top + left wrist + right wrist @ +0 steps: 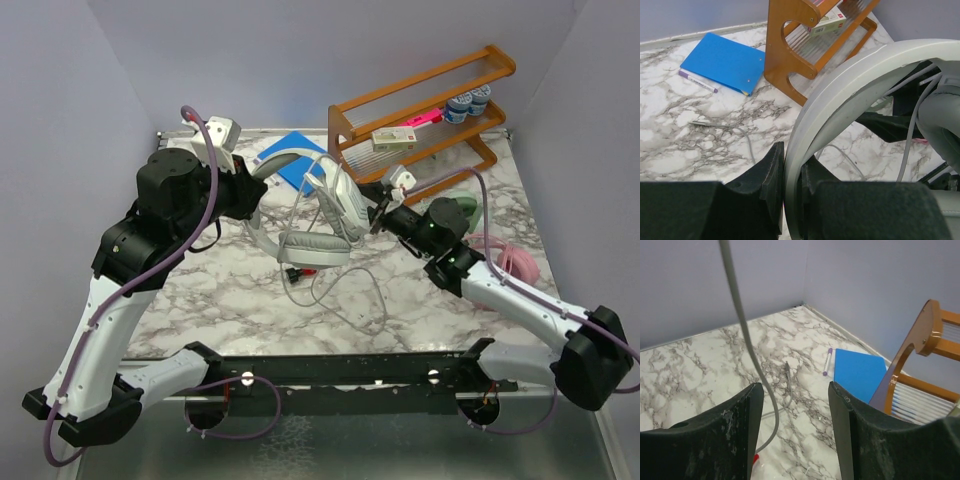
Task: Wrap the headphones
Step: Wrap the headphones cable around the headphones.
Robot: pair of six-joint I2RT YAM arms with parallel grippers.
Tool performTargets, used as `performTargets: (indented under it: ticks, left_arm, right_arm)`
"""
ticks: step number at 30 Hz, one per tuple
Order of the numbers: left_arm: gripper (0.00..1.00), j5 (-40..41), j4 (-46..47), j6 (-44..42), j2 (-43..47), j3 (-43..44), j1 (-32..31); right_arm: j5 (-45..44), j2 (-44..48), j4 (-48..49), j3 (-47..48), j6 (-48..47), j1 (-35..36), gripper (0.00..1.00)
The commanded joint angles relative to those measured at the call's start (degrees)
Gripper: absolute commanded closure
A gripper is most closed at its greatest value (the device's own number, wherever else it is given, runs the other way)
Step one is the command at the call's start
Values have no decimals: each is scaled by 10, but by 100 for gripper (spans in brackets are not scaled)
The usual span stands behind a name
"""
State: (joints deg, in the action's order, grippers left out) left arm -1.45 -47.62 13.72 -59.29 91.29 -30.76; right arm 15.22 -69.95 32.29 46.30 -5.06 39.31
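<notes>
The silver-grey headset (318, 205) is held up over the table's middle. My left gripper (250, 192) is shut on its headband (840, 100), which passes between the pads in the left wrist view. Its grey cable (345, 292) hangs down and loops on the marble. My right gripper (380, 218) is open just right of the cups. In the right wrist view the cable (747, 340) hangs between the open jaws near the left finger (735, 430), not gripped. The pink headset (512, 262) lies at the right. The mint green one (460, 205) is partly hidden behind the right arm.
A wooden rack (425, 120) with small items stands at the back right. A blue folder (295, 155) and a purple pen (826, 361) lie at the back. A small red-and-black object (298, 272) lies under the headset. Grey walls close in on three sides.
</notes>
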Motion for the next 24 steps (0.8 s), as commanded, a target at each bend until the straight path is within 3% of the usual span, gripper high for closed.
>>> performTargets:
  ticks: [1, 5, 8, 10, 12, 21, 24]
  left_arm:
    - [100, 10, 22, 25, 7, 24, -2]
    - [100, 10, 22, 24, 8, 25, -2]
    - [100, 9, 22, 25, 9, 26, -2]
    - [100, 10, 22, 27, 11, 27, -2]
    - [100, 10, 22, 28, 11, 26, -2]
    - [100, 8, 23, 32, 14, 24, -2]
    - [100, 10, 23, 34, 13, 30, -2]
  right_arm:
    - [-29, 71, -51, -32, -32, -1, 38]
    - [0, 112, -90, -55, -32, -1, 35]
    - [38, 110, -92, -63, -13, -1, 22]
    - [61, 90, -85, -60, 1, 0, 7]
    - [85, 63, -78, -48, 10, 0, 1]
    - [80, -80, 34, -3, 61, 23, 1]
    - [84, -125, 81, 8, 76, 23, 12]
